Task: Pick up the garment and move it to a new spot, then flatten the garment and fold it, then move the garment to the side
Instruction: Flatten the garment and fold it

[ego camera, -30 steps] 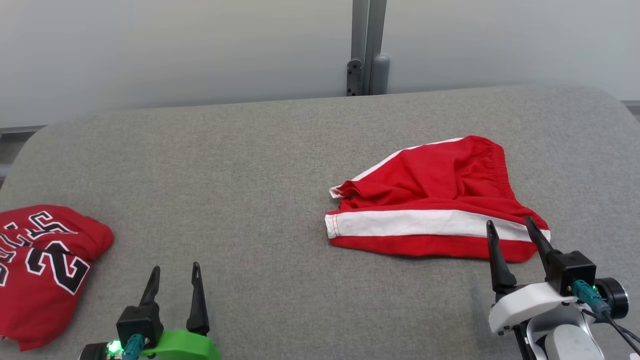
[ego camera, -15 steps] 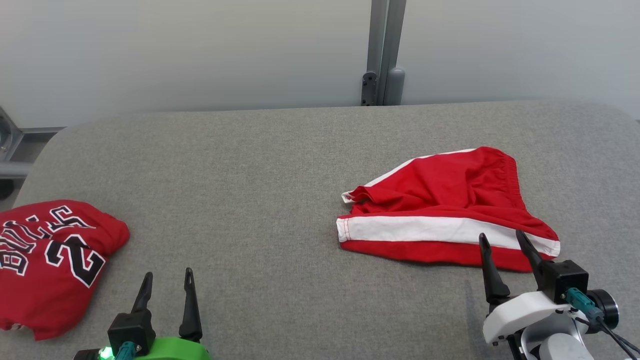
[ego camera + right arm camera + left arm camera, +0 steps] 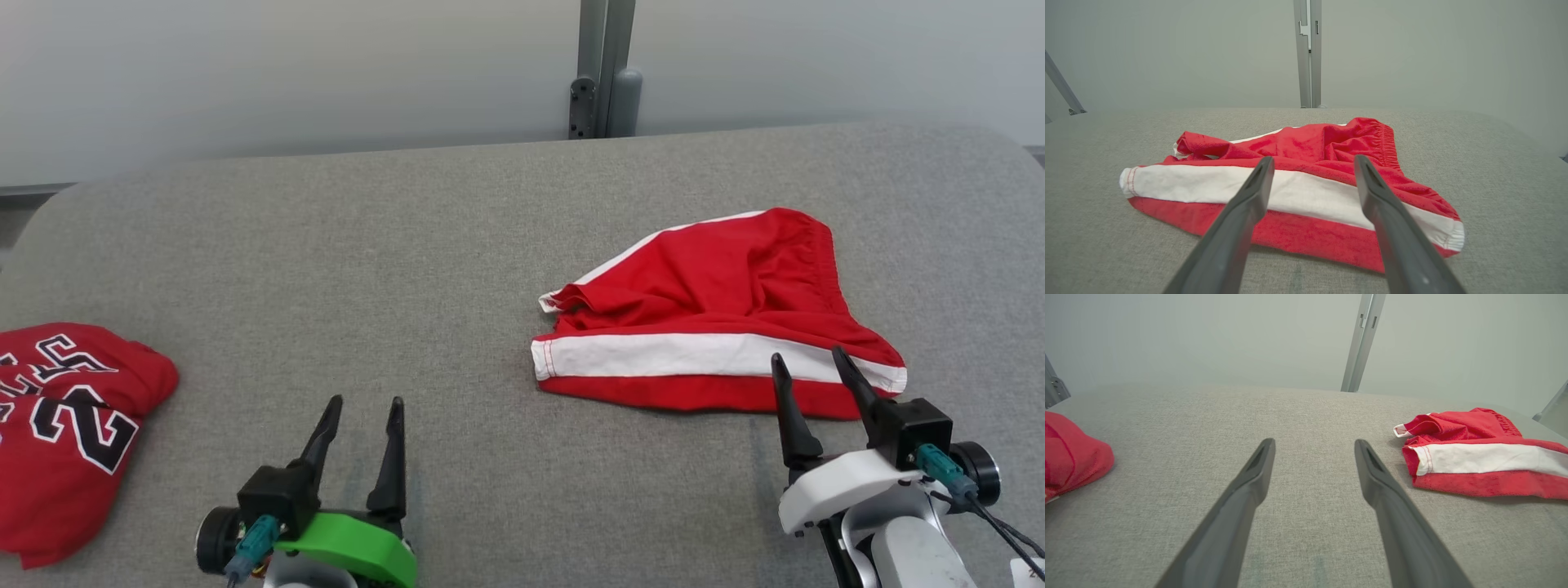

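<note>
Left claw [image 3: 366,401] moved inward, wide, empty, right claw [image 3: 807,354] likewise, beside rumpled, possibly cotton shorts [image 3: 718,310]

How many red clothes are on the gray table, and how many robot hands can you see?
Red shorts: 1
Red jersey: 1
Robot hands: 2, the left hand and the right hand
Total: 4
</note>
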